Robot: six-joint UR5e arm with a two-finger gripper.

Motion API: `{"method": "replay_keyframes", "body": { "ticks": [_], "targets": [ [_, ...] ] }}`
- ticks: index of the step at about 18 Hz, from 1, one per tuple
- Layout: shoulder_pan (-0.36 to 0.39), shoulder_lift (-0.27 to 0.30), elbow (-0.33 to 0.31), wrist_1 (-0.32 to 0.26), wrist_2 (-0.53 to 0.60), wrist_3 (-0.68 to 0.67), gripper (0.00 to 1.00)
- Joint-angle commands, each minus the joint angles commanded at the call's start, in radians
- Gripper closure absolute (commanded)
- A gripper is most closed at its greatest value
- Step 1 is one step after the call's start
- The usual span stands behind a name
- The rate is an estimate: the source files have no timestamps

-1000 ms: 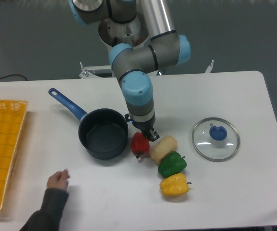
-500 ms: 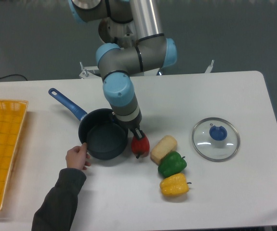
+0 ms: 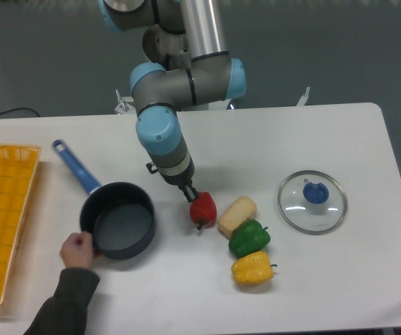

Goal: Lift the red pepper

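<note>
The red pepper (image 3: 203, 209) lies on the white table (image 3: 312, 132), small and glossy, just left of a pale yellow block (image 3: 236, 216). My gripper (image 3: 188, 192) hangs at the pepper's upper left, its dark tip right at the pepper's top edge. The fingers show only as one narrow dark stub, so I cannot make out whether they are apart, nor whether they touch the pepper. The pepper rests on the table.
A green pepper (image 3: 249, 238) and a yellow pepper (image 3: 252, 268) lie right of and below the red one. A glass lid (image 3: 312, 202) sits further right. A person's hand (image 3: 78, 249) holds a dark pan (image 3: 118, 229) with a blue handle. An orange basket (image 3: 1, 216) stands at the left.
The person's hand has pulled the pan away from the red pepper, down and to the left. My arm has swung left, so the gripper tip now sits at the pepper's upper left.
</note>
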State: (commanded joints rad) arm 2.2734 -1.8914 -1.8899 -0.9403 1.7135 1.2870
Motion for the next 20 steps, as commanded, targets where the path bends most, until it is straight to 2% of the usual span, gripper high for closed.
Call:
{"method": "replay_keyframes", "body": {
  "ticks": [2, 3, 5, 7, 10, 12, 20],
  "targets": [
    [0.009, 0.000, 0.002, 0.002, -0.006, 0.000, 0.93],
    [0.012, 0.000, 0.003, 0.002, -0.008, 0.000, 0.84],
    [0.026, 0.002, 0.008, 0.002, -0.011, 0.000, 0.55],
    [0.035, 0.003, 0.011, 0.002, -0.014, -0.038, 0.33],
    [0.049, 0.005, 0.014, 0.002, -0.014, -0.184, 0.08],
    [0.060, 0.005, 0.020, 0.003, -0.020, -0.285, 0.01],
    [0.126, 0.005, 0.046, 0.006, -0.121, -0.662, 0.01]
  ]
}}
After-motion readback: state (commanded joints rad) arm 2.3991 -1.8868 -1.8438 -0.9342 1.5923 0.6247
